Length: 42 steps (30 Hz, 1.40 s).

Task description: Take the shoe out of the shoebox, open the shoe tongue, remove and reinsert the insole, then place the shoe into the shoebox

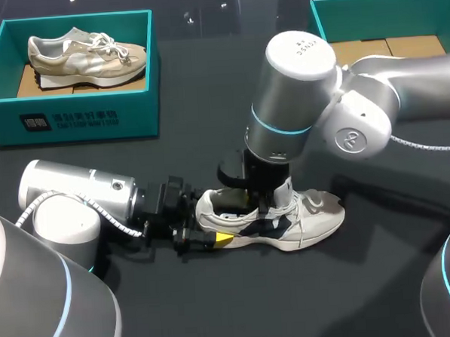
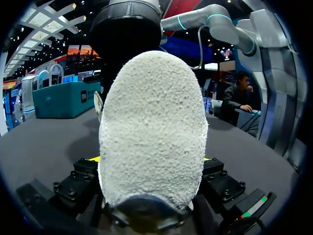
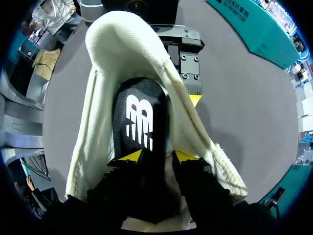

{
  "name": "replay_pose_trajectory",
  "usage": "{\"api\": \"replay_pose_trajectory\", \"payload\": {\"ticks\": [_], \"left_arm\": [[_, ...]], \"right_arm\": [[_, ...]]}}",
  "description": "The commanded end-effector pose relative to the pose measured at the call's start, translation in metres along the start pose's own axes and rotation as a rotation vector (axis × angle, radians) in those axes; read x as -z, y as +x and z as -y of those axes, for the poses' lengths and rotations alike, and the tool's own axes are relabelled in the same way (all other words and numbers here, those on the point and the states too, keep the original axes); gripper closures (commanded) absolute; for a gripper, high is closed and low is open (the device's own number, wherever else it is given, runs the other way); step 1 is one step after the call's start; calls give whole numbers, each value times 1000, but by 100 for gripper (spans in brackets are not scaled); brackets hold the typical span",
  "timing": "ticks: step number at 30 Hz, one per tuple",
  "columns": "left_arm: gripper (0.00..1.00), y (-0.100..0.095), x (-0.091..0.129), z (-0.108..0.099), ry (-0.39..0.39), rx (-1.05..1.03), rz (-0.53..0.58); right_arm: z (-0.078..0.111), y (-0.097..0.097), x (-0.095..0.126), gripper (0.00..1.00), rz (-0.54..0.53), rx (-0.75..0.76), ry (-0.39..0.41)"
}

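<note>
**Nearest the overhead camera**, the grey bulk of the left arm (image 1: 44,314) fills the lower left corner. Its forearm runs low over the dark table (image 1: 207,116) to the left gripper (image 1: 206,236).

**Left gripper.** It lies level with the table and is closed on the heel of the white shoe (image 1: 288,222). In its own wrist view the rough white heel stands between the two yellow tips, one touching each side.

**Shoe.** It rests upright on its sole near the middle of the table, toe toward the robot's right, well apart from both boxes.

**Right arm.** The right arm (image 1: 304,89) comes in from the right and turns straight down over the shoe. The right gripper (image 3: 157,156) is sunk into the shoe's opening. In the right wrist view it sits against the black insole (image 3: 139,117), which lies inside the shoe with its rounded heel end ahead of the gripper. Whether the gripper actually holds the insole cannot be told.

**Boxes.** At the far left stands a teal shoebox (image 1: 79,119) holding a beige shoe (image 1: 87,55) on its sole. A second teal box (image 1: 352,7) sits at the far right, with brown cardboard showing inside.
</note>
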<state>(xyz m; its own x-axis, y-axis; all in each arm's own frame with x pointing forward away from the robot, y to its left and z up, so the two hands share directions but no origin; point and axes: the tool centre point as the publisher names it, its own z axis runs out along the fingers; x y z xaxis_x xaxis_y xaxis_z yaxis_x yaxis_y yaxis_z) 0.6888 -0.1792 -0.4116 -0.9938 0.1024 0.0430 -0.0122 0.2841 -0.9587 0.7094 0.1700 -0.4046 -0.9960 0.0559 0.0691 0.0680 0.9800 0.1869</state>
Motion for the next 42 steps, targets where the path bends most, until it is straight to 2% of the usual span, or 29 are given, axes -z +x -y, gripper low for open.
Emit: {"api": "replay_pose_trajectory", "payload": {"ticks": [1, 5, 8, 14, 17, 20, 27, 42], "left_arm": [[100, 3, -3, -1, -1, -4, 0], [100, 3, -3, -1, -1, -4, 0], [100, 3, -3, -1, -1, -4, 0], [100, 3, -3, -1, -1, -4, 0], [100, 3, -3, -1, -1, -4, 0], [100, 3, -3, -1, -1, -4, 0], [100, 3, -3, -1, -1, -4, 0], [100, 3, -3, -1, -1, -4, 0]], "right_arm": [[-4, 1, -30, 66, -31, -8, -12], [-5, 10, -36, 75, -59, -19, -19], [-6, 17, -39, 75, -68, -25, -25], [-8, 23, -39, 81, -72, -34, -23], [-8, 25, -38, 87, -69, -34, -18], [-8, 26, -37, 100, -66, -34, -15], [-8, 26, -28, 100, -27, -14, -22], [10, 39, 2, 100, 155, 99, -170]]}}
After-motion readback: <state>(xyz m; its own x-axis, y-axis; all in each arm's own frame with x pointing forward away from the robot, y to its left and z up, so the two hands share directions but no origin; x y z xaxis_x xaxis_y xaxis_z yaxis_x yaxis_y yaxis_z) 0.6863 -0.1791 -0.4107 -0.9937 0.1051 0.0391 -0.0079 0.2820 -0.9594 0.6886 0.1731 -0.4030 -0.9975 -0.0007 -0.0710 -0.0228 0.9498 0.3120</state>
